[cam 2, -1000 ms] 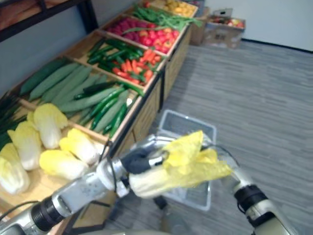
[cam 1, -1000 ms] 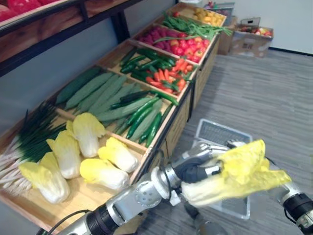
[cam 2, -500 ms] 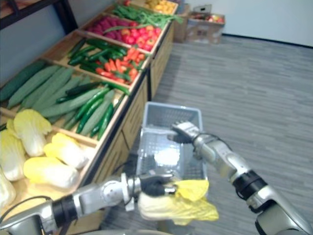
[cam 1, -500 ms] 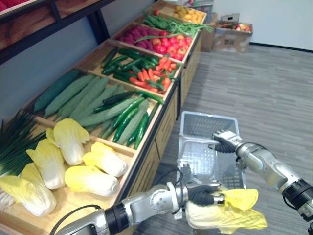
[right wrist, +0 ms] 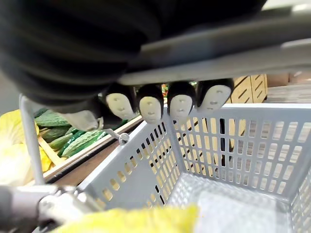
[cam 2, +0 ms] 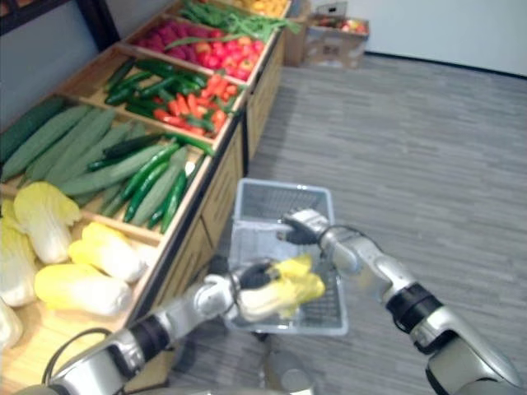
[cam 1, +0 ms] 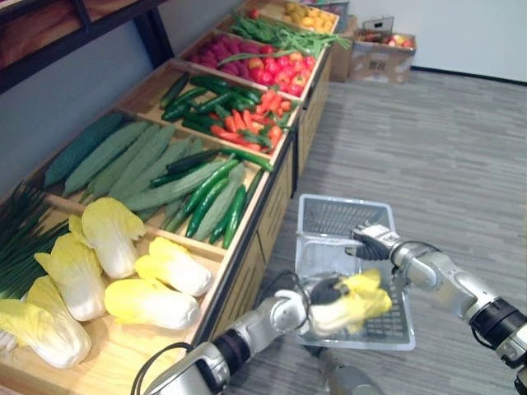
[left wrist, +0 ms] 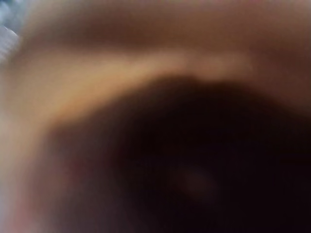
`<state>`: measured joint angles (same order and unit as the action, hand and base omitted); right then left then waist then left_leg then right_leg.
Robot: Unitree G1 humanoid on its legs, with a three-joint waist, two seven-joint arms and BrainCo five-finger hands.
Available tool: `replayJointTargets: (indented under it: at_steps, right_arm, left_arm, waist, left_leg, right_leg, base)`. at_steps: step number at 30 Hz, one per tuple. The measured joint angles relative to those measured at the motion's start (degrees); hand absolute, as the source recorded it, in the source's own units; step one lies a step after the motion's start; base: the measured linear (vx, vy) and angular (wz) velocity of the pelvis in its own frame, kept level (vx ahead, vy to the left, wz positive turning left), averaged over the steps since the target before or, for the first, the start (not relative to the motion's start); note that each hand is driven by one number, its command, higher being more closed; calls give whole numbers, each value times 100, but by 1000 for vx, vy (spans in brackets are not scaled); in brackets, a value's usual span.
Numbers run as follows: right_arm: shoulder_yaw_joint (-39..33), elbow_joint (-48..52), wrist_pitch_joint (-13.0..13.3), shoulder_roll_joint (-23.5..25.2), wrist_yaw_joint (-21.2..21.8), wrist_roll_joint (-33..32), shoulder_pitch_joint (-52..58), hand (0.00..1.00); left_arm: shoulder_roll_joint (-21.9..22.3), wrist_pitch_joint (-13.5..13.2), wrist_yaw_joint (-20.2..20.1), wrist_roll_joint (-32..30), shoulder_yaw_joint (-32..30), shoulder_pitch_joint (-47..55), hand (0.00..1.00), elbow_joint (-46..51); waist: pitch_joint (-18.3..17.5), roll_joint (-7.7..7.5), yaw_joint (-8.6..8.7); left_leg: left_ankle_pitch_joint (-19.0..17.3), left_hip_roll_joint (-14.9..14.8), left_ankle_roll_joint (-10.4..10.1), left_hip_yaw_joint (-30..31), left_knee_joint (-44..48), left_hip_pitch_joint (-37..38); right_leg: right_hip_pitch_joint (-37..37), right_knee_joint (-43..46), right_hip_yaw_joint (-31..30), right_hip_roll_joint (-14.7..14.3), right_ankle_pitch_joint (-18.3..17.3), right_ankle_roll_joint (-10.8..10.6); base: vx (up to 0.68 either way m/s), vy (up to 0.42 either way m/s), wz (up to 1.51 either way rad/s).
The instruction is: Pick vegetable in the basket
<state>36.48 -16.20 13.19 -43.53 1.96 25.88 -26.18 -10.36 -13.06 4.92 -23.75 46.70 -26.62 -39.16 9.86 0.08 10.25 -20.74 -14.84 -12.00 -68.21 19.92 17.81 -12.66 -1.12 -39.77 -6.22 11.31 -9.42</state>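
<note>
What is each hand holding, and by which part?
Left hand grips the cabbage by its pale stem end; right hand grips the basket by its handle.

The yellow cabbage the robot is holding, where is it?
In the left eye view, the cabbage is in the left hand, over the near end of the grey basket, whose handle the right hand grips.

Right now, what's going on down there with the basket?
The left hand grips a yellow cabbage and has it inside the near end of the grey basket, not yet released. I cannot tell whether it rests on the basket floor. The right hand holds the basket beside the vegetable stand, fingers curled at its top. More cabbages lie in the stand's nearest bin.
</note>
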Motion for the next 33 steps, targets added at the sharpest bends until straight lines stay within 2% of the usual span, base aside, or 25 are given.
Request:
replayJointTargets:
  at_steps: [2,3,8,12,19,25,28,31,32,33]
  right_arm:
    - [1,-85,-9,54,21,-9,30,100]
    - [-1,-121,-9,92,22,-38,41,100]
    - [1,-264,-9,197,23,-122,122,100]
    - [9,-265,-8,201,28,-146,173,100]
    - [118,-334,-10,218,50,-154,301,100]
    - [38,-518,1,232,58,-158,465,100]
    - [-85,-555,43,252,20,-164,611,100]
    - [-268,-564,222,452,-32,-216,758,100]
    - [-306,-506,271,495,-43,-215,828,100]
    - [-374,-465,336,551,-46,-214,894,100]
  left_arm:
    - [160,110,194,-12,-97,-30,100,-201]
    - [260,183,263,-13,-168,-31,0,-290]
    - [468,370,525,-16,-285,-52,0,-466]
    - [590,373,586,-13,-326,-75,0,-560]
    - [673,294,569,15,-177,-242,0,-538]
    - [584,235,339,234,50,-246,0,-325]
    - [196,269,-26,839,398,-245,0,148]
    - [-792,337,-443,1729,968,-317,0,1109]
    - [-1276,379,-608,2206,1174,-425,0,1547]
    - [-1527,384,-679,2406,1279,-468,0,1773]
  waist:
    - [45,-5,51]
    - [62,-8,62]
    - [77,-13,63]
    - [78,-15,61]
    - [78,-14,57]
    - [75,-10,74]
    - [71,-2,51]
    - [49,35,52]
    - [44,42,28]
    - [43,43,21]
  left_leg:
    - [-37,69,65,52,10,-63]
    - [-49,112,86,92,8,-70]
    - [-91,169,127,111,20,-95]
    - [-103,187,133,130,23,-128]
    - [-105,189,134,154,22,-151]
    - [-112,175,148,354,24,-260]
    - [-119,149,162,486,49,-306]
    - [-126,39,161,621,122,-311]
    - [-140,-29,167,664,179,-338]
    - [-141,-59,169,715,204,-360]
  right_leg:
    - [-7,-79,-1,102,30,-47]
    - [-13,-116,-14,145,45,-68]
    - [-14,-184,-35,222,67,-101]
    - [-16,-223,-35,245,67,-102]
    - [-17,-277,-18,292,88,-99]
    - [-6,-281,130,361,88,-99]
    - [17,-285,249,419,87,-100]
    - [122,-280,409,430,86,-99]
    - [149,-277,498,435,83,-95]
    - [167,-277,548,440,83,-94]
  base:
    - [-21,6,7]
    - [0,0,0]
    - [0,0,0]
    - [0,0,0]
    - [37,-19,1]
    - [34,-28,14]
    - [13,-23,22]
    - [16,-22,26]
    - [14,-16,30]
    - [12,-17,41]
